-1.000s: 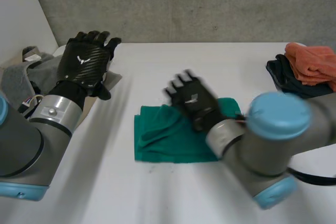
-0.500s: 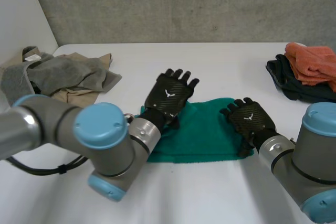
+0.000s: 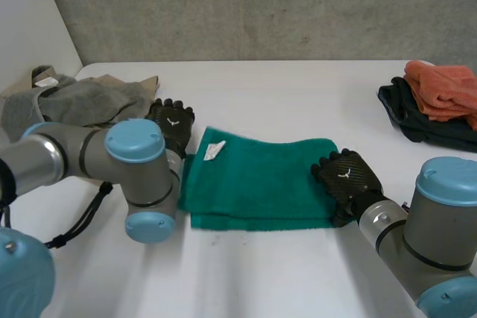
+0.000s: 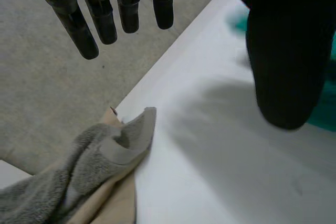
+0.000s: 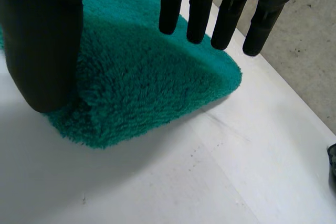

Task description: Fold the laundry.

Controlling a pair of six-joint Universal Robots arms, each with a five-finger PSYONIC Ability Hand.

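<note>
The green towel (image 3: 261,180) is laid flat mid-counter (image 3: 298,87), doubled so that two thick, looped-pile layers are stacked with edges nearly matched. A white label (image 3: 215,150) is turned up at one far corner. It is flanked, probably for a further fold: the left hand (image 3: 171,126) is held just beside its left edge and the right hand (image 3: 346,176) over its right edge, both with fingers straight and nothing grasped.

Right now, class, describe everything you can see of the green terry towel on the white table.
The thick, fluffy green terry towel lies flat on the white table, folded, two layers showing along its near edge, a white tag at its far left corner. The right hand is open over its right edge; the left hand is beside its left edge.
</note>
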